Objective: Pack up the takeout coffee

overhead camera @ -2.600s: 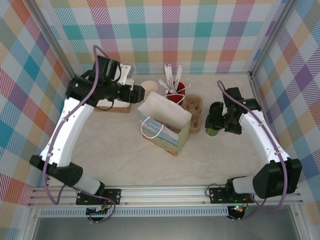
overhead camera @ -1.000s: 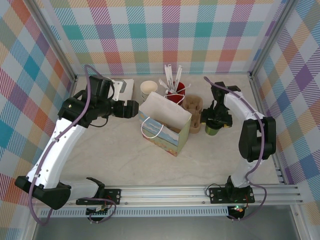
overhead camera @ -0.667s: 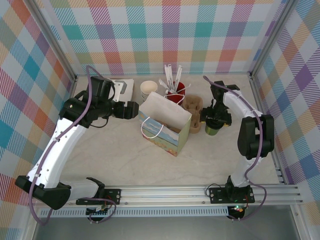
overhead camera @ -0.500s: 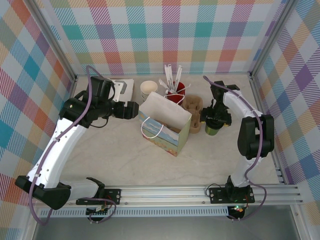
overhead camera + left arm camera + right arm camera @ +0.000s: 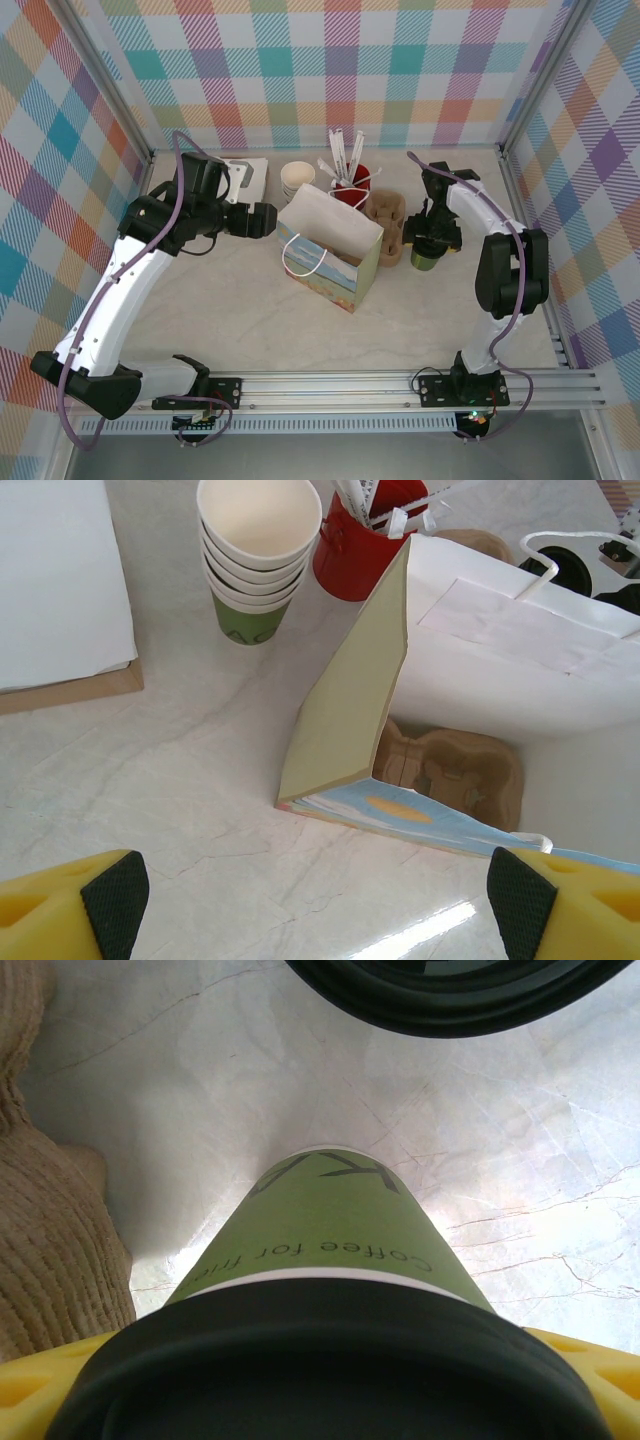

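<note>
The takeout coffee (image 5: 330,1230), a green paper cup with a black lid, stands on the table (image 5: 250,310) right of the cardboard carrier (image 5: 388,225). My right gripper (image 5: 432,240) comes down over the coffee (image 5: 428,258). In the right wrist view the yellow fingers (image 5: 60,1380) stand at both sides of the lid, but the right gripper (image 5: 330,1400) is not yet shut on it. My left gripper (image 5: 262,218) hovers left of the open white paper bag (image 5: 330,245). It (image 5: 320,900) is open with nothing between its pads.
A cup carrier (image 5: 450,770) lies inside the bag (image 5: 520,660). Behind it are a stack of lidless cups (image 5: 258,560), a red holder (image 5: 365,545) with stirrers, and a white pad (image 5: 55,590) at the left. A loose black lid (image 5: 450,985) lies beyond the coffee.
Over the last second the right gripper's fingers have begun to close on the coffee's lid. Both arms took up new poses after the earliest frame and have barely moved since.
</note>
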{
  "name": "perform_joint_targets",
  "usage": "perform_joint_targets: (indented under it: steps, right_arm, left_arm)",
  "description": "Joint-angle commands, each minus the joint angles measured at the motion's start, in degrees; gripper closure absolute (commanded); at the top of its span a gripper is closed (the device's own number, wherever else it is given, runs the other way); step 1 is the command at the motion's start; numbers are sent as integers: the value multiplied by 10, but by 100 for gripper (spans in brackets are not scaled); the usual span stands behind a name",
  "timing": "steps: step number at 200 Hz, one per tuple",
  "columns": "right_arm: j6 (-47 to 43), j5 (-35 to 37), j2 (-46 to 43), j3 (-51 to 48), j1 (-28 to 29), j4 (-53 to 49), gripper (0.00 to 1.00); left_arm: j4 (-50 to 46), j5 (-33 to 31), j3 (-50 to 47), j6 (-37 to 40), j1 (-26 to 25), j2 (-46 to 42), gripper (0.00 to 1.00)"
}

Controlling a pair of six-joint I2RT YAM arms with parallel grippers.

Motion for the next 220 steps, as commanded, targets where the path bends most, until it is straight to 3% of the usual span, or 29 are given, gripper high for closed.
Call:
perform_joint_targets:
  steps: [1,53,119,172,220]
  right_arm:
    - [-8,-4,-6,1,-3,-16,11]
    - [-20,0,-39,2,-3,-44,12]
    - [-34,-28,-133,18,-1,-119,14]
    - [-32,-67,-199,104,5,-188,16]
    - [-23,-91,-208,207,23,-237,16]
  left_arm:
    - [11,-3,10,-1,10,-9,10]
    - [23,5,12,-34,9,-2,11]
    - [70,61,16,-111,9,45,11]
    - [91,101,14,-134,9,86,12]
    - [93,116,17,-151,9,118,16]
